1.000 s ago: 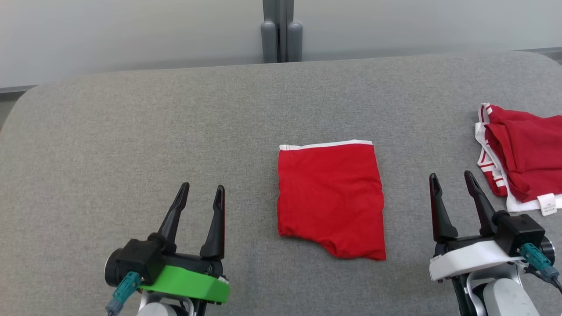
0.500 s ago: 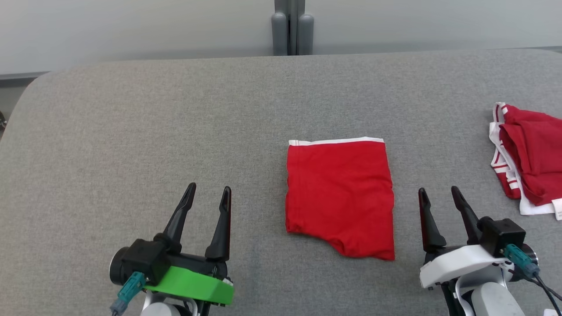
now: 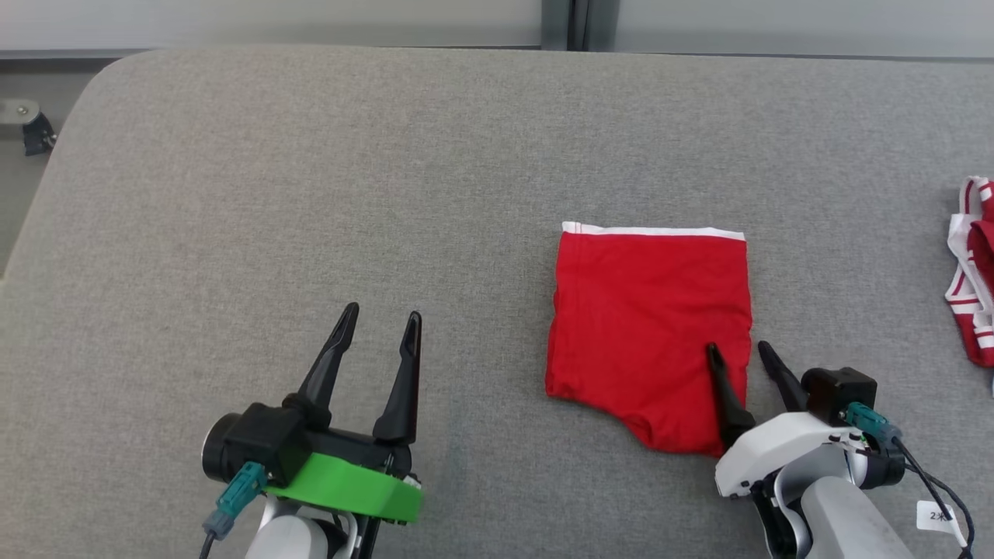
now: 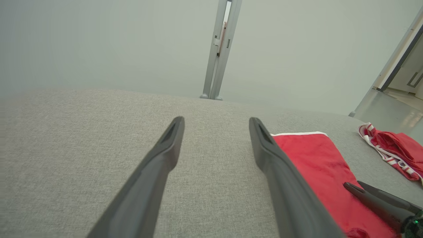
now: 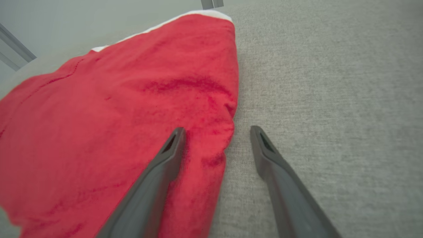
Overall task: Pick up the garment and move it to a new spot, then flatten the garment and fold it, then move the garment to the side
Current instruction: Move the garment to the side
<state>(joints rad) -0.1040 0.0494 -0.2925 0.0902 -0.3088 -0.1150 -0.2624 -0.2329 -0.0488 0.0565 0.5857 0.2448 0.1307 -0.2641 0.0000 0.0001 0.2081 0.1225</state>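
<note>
Garment [image 3: 648,334], red with a white far band, lies folded flat on the grey counter [image 3: 311,194], right of centre. A heap of red and white clothing [image 3: 974,272] sits at the counter's right edge, cut off by the frame. My right claw [image 3: 736,346], spread wide and empty, straddles the garment's right edge: one finger over cloth, one over counter; whether it touches I cannot tell. My left claw [image 3: 384,313], wide and empty, is well to the left.
</note>
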